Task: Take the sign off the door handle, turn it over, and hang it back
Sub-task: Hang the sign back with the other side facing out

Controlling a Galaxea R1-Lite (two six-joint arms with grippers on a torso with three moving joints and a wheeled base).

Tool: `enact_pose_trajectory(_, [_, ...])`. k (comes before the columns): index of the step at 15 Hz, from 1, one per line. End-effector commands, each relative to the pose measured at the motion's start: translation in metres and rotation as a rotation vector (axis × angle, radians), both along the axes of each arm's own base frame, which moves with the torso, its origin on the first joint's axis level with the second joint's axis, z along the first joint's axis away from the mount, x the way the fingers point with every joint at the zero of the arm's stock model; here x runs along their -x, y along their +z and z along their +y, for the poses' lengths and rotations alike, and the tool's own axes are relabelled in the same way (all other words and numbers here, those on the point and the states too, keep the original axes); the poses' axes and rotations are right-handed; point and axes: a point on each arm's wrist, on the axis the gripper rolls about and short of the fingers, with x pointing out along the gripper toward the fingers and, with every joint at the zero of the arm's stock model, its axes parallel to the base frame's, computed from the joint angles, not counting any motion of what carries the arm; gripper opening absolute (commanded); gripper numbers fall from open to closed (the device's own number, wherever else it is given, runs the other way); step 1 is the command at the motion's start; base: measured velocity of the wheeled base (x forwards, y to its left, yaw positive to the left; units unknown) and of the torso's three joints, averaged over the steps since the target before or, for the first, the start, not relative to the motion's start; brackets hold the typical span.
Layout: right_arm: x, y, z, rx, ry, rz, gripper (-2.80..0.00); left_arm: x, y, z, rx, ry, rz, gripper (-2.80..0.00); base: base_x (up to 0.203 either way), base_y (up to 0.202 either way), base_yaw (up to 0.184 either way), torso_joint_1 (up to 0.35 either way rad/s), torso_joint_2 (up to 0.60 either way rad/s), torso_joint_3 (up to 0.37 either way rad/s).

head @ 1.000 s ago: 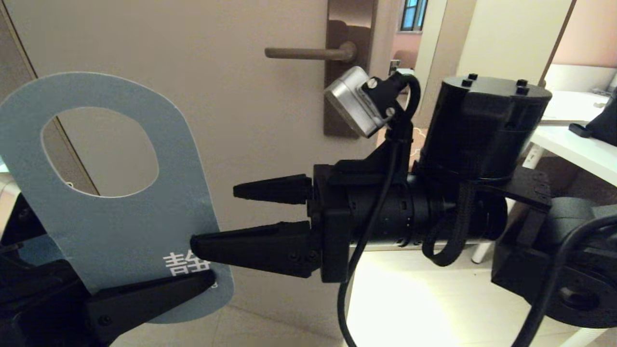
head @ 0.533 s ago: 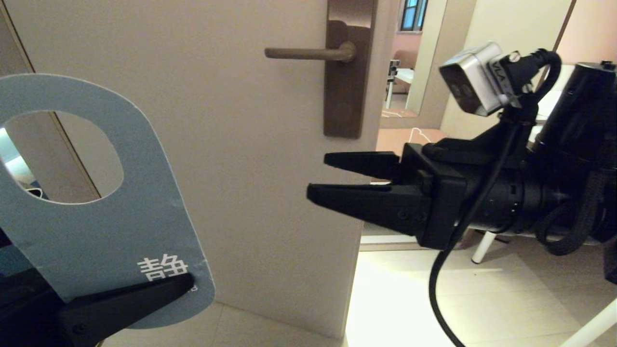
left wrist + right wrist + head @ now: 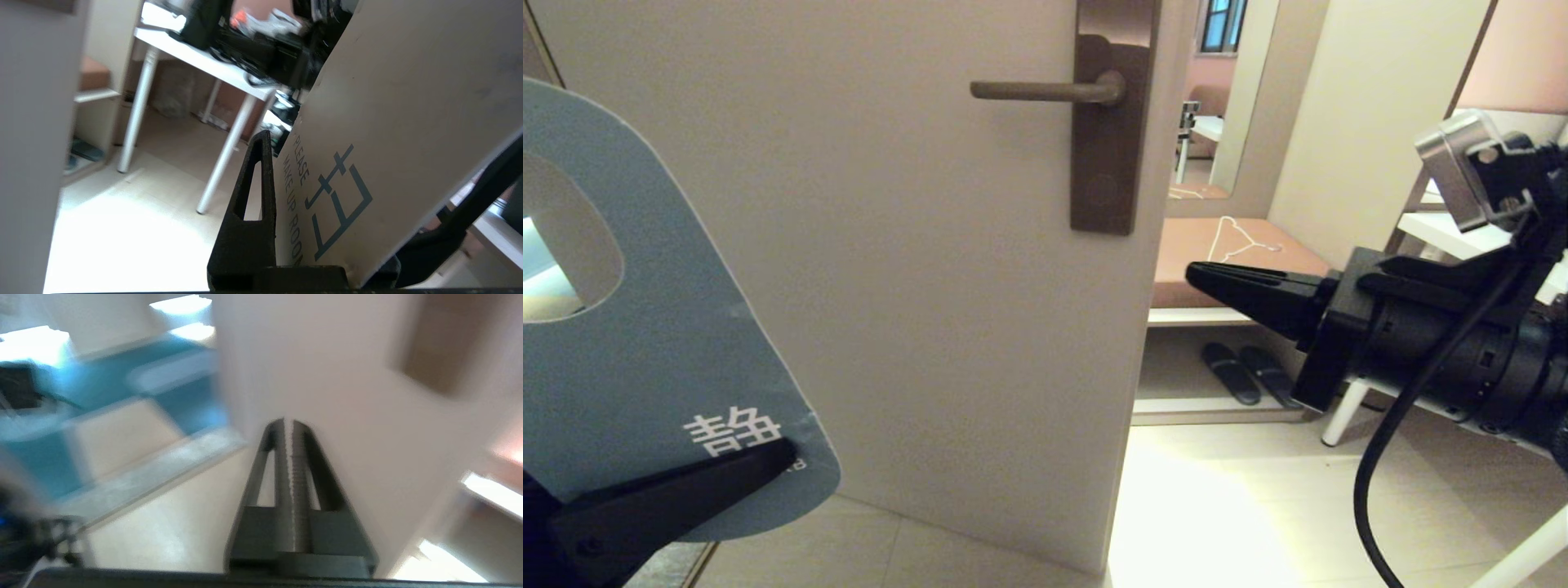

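The sign (image 3: 645,351) is at the far left of the head view, its slate-blue side facing me, its large hole cut off by the frame edge. My left gripper (image 3: 768,457) is shut on the sign's lower end. In the left wrist view the sign's white side (image 3: 388,134) reads "Please make up room", clamped at my left gripper (image 3: 286,196). The door handle (image 3: 1045,90) is bare, a bronze lever on its backplate (image 3: 1112,122), up and to the right of the sign. My right gripper (image 3: 1205,279) is shut and empty at the right, below the handle; it also shows in the right wrist view (image 3: 289,424).
The beige door (image 3: 915,269) fills the middle; its edge runs down near the backplate. Past it are a low bench (image 3: 1233,245) with a white hanger, dark slippers (image 3: 1245,371) underneath, and a white table (image 3: 1462,233) at the right.
My right arm has drawn back to the right, away from the sign, and its fingers have closed. My left gripper has carried the sign further left and slightly up.
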Motion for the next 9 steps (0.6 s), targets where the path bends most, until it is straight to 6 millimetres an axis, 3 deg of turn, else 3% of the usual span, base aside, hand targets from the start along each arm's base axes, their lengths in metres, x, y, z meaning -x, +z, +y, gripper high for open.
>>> enact_pose_trajectory(1, [0.011, 0.002, -0.015, -0.004, -0.208, -0.028, -2.80, 0.004, 0.002, 0.003, 0.009, 0.008, -0.021, -2.80, 0.000, 0.000, 0.000, 0.000, 0.00, 0.000])
enact_pose_trajectory(5, [0.034, 0.004, -0.050, -0.031, -0.458, -0.061, -2.80, 0.013, -0.003, 0.007, 0.001, 0.017, -0.044, -2.80, 0.000, 0.000, 0.000, 0.000, 0.00, 0.000])
enact_pose_trajectory(9, [0.058, -0.030, -0.100, 0.061, -0.681, -0.034, -2.80, 0.018, -0.009, 0.009, -0.028, 0.041, -0.100, -2.80, 0.000, 0.000, 0.000, 0.000, 0.00, 0.000])
